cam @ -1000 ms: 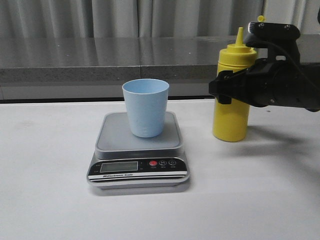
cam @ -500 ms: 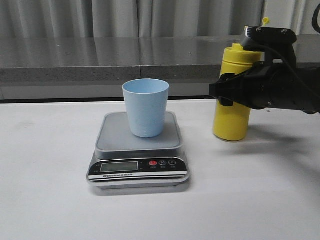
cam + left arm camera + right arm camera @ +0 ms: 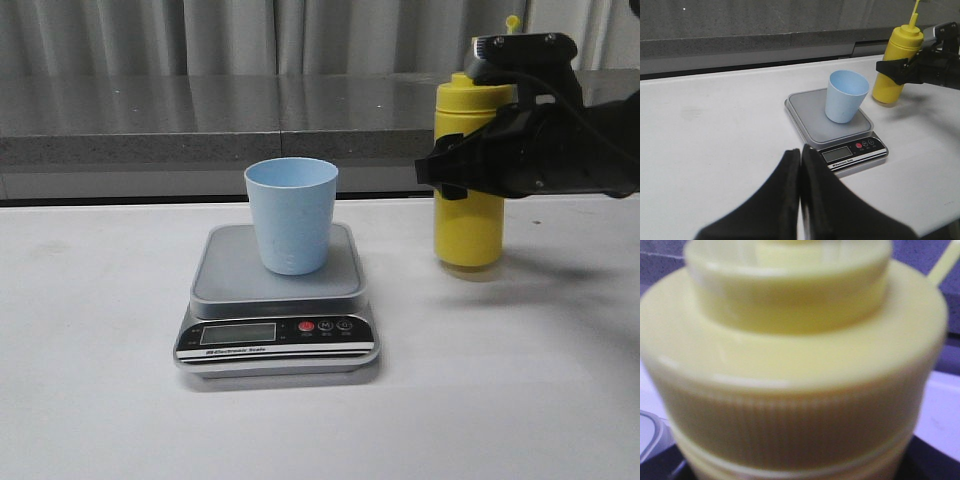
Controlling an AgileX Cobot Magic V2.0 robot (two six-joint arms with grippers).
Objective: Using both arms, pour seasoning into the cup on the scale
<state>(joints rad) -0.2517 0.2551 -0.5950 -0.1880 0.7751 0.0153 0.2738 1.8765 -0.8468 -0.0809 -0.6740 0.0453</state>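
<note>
The right gripper (image 3: 450, 175) grasps the bottle (image 3: 468, 225) at 3 o'clock from the cup (image 3: 291, 214); the left gripper (image 3: 800, 165) is clenched, holding nothing.

The cup (image 3: 291, 216) stands on the scale (image 3: 277, 300); the seasoning (image 3: 469, 215) is to their right.

Desk (image 3: 90, 400): white, smooth and matte, filling the lower part of the front view; a faint smudge shows on it in the left wrist view.
Ledge (image 3: 200, 115): a long grey speckled stone slab behind the desk, running the full width, with a thin vertical seam near its middle.
Gap under the ledge (image 3: 100, 200): a dark strip where the desk's far edge meets the ledge.
Curtain (image 3: 250, 35): pale grey, hanging in vertical folds behind the ledge.
</note>
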